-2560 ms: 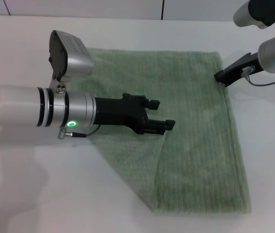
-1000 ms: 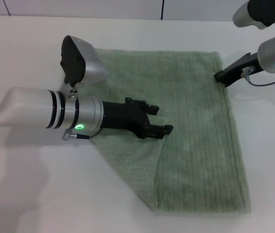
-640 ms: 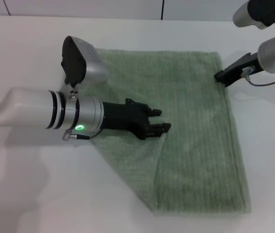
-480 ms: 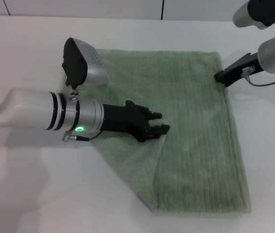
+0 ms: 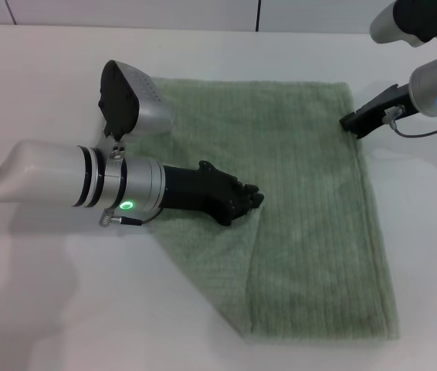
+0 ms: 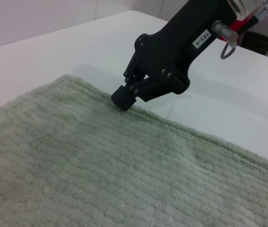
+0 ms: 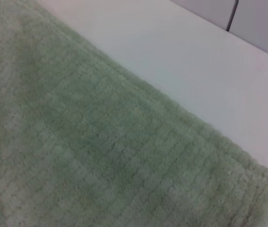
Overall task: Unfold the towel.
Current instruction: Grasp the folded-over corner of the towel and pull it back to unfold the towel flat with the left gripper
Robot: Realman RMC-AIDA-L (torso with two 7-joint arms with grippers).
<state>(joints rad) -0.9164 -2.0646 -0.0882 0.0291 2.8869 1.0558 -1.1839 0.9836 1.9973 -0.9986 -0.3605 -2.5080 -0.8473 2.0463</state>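
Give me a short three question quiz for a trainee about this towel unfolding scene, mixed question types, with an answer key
1. True or false: the towel lies fully flat with no corner folded over.
2. Which tool is closed on the tip of the folded flap near the towel's middle?
A. left tool
B. right tool
3. Fill in: the right tool touches the towel at its far ____ corner.

Key
1. False: the near left corner is folded inward over the towel.
2. A
3. right
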